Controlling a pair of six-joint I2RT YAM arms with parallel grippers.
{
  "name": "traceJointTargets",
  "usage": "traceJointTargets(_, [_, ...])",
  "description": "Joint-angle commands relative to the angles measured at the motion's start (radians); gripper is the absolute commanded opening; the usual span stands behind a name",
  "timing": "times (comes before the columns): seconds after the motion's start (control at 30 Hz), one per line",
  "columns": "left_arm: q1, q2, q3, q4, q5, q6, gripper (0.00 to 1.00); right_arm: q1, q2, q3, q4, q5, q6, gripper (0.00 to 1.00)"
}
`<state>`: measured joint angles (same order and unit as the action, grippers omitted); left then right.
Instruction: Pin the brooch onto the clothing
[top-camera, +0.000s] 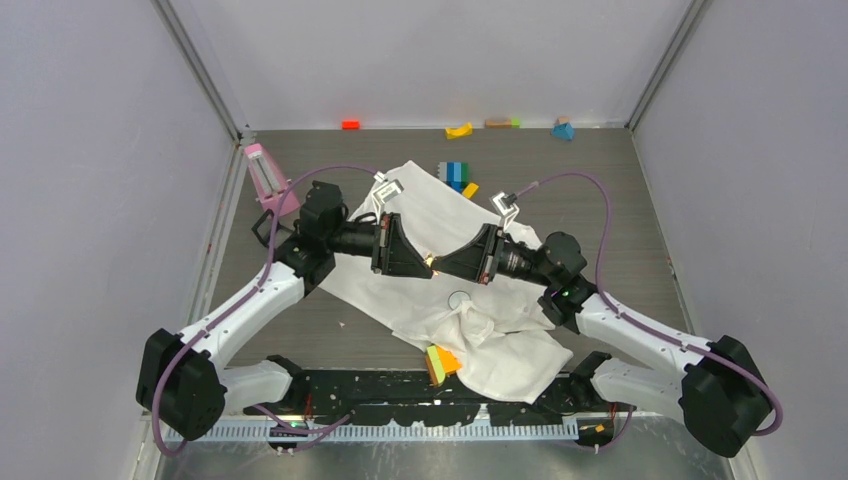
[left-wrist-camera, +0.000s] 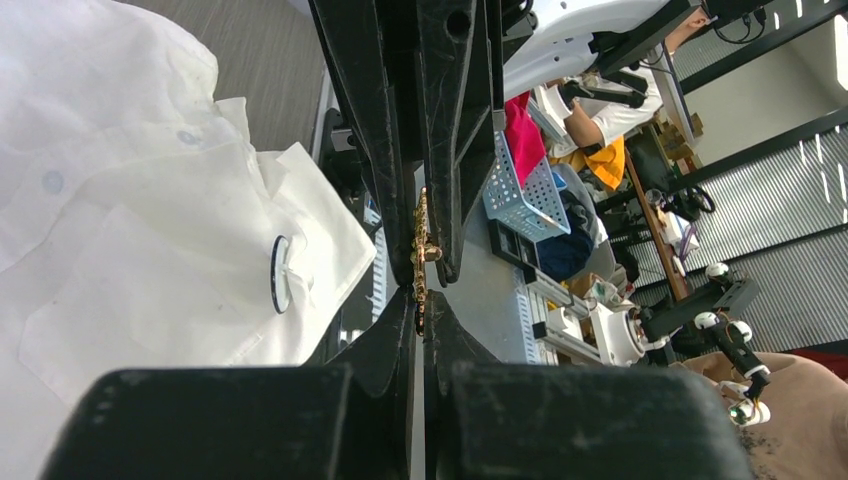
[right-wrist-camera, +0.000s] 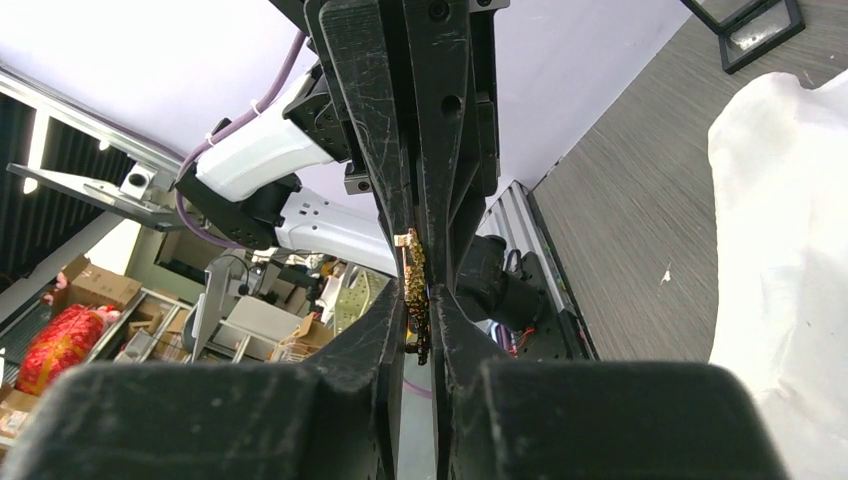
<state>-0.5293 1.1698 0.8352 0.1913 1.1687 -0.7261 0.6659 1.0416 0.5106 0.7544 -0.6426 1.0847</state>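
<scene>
Gold is what I see first: the brooch (left-wrist-camera: 420, 250) is a thin gold piece, seen from its edge, and it sits between black fingers. The left gripper (left-wrist-camera: 418, 300) is closed tight on it. The right gripper (right-wrist-camera: 417, 310) comes in from the other side, so the two meet tip to tip. Its fingers stand close on both sides of the same gold piece with only a thin gap, but I cannot tell if they really squeeze it. The brooch is up in the air, not touching cloth. Below it lies the white shirt (top-camera: 440, 215), spread out on the grey table (top-camera: 620, 200) between my two arms, with its near end bunched up. On the shirt, a little nearer to me than the grippers, lies a small round thing with a dark rim (left-wrist-camera: 280, 273). A stack of blue and green blocks (top-camera: 457, 173) sits at the far edge of the shirt. An orange and green block (top-camera: 440, 362) peeks out at the near edge. A pink thing (top-camera: 265, 175) stands by the left wall.
</scene>
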Motion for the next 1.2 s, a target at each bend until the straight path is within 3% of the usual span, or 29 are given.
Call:
traceJointTargets(0.0, [-0.025,-0.014,0.002,0.065,0.044,0.001,0.00,0.004,0.022,0.028,0.056,0.016,0.029,0.14])
traceJointTargets(0.17, [-0.031,-0.020,0.001,0.068,0.047,0.002,0.00,0.004,0.063,0.045,-0.063,0.018,0.016,0.09])
traceJointTargets(0.5, [-0.035,-0.009,0.004,0.068,0.044,-0.002,0.00,0.007,0.124,0.069,-0.008,-0.126,0.045,0.12])
traceJointTargets(0.7, [-0.033,0.001,0.017,-0.004,0.017,0.038,0.00,0.007,0.065,0.068,0.009,-0.138,0.035,0.25])
traceJointTargets(0.77, [-0.032,0.010,0.032,-0.062,0.007,0.069,0.00,0.008,0.032,0.069,-0.013,-0.122,0.015,0.42])
traceJointTargets(0.9, [-0.031,0.037,0.052,-0.094,0.012,0.074,0.00,0.007,-0.067,0.098,-0.205,-0.072,-0.103,0.61])
traceJointTargets(1.07, [-0.012,0.027,0.061,-0.151,-0.016,0.105,0.00,0.008,-0.258,0.177,-0.680,0.074,-0.326,0.67])
traceJointTargets(1.17, [0.025,0.020,0.065,-0.168,-0.028,0.108,0.00,0.008,-0.340,0.236,-1.035,0.271,-0.412,0.67])
